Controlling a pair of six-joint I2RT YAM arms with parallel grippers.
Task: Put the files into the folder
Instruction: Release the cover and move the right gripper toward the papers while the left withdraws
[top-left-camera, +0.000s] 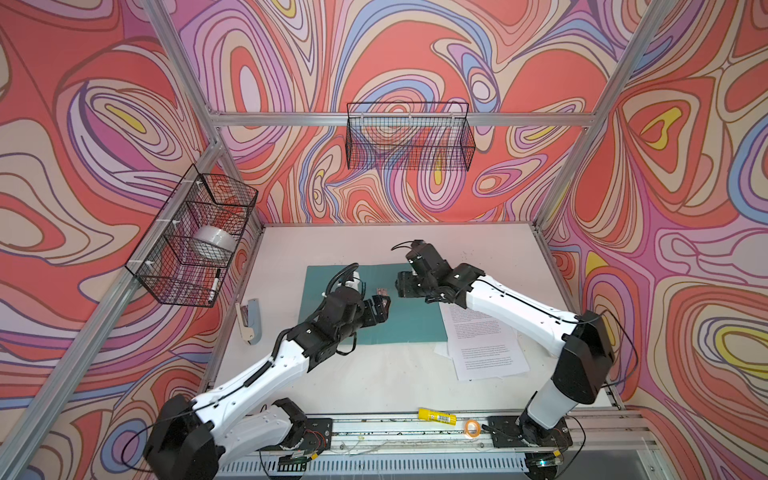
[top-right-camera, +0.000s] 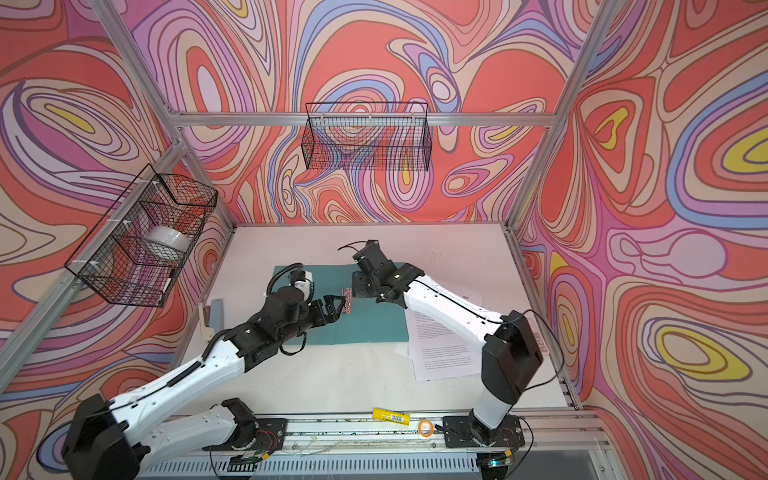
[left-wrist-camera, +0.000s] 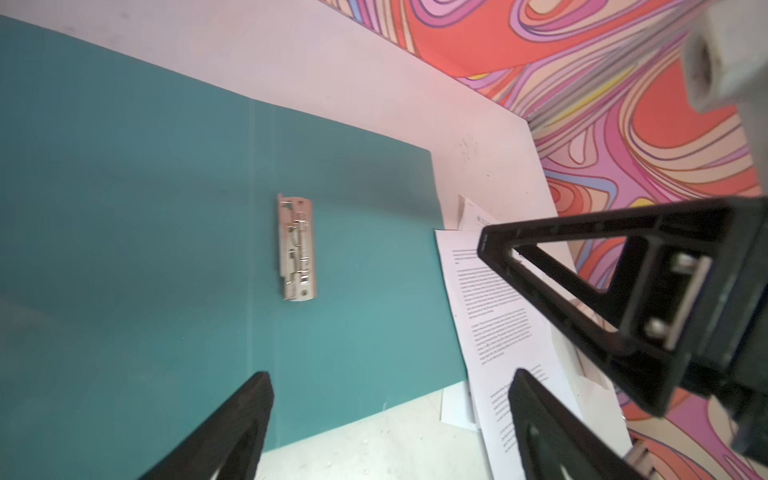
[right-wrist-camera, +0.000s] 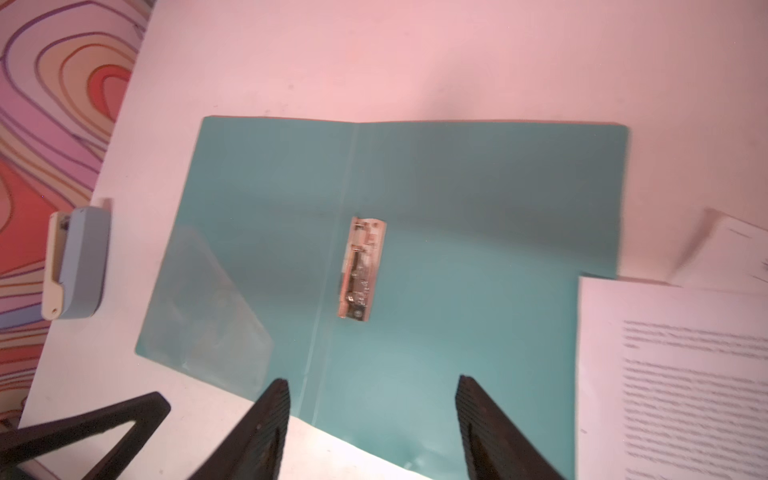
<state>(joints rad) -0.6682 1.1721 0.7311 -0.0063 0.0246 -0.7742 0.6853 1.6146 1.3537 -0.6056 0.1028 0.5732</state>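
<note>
**A:** What lies nearest?
**B:** The files (top-left-camera: 486, 345), a loose white stack by the worktop's (top-left-camera: 374, 382) right edge. One edge laps onto the folder (top-left-camera: 411, 326).
**A:** And the folder?
**B:** It is open flat mid-worktop, with the clip (left-wrist-camera: 296, 247) bare beside the spine. A stapler (top-left-camera: 251, 322) sits toward the left edge.
**A:** The grippers?
**B:** The left gripper (left-wrist-camera: 390, 378) and right gripper (right-wrist-camera: 372, 380) both hover above the folder near the clip. Their jaws are spread, with nothing between them.
</note>
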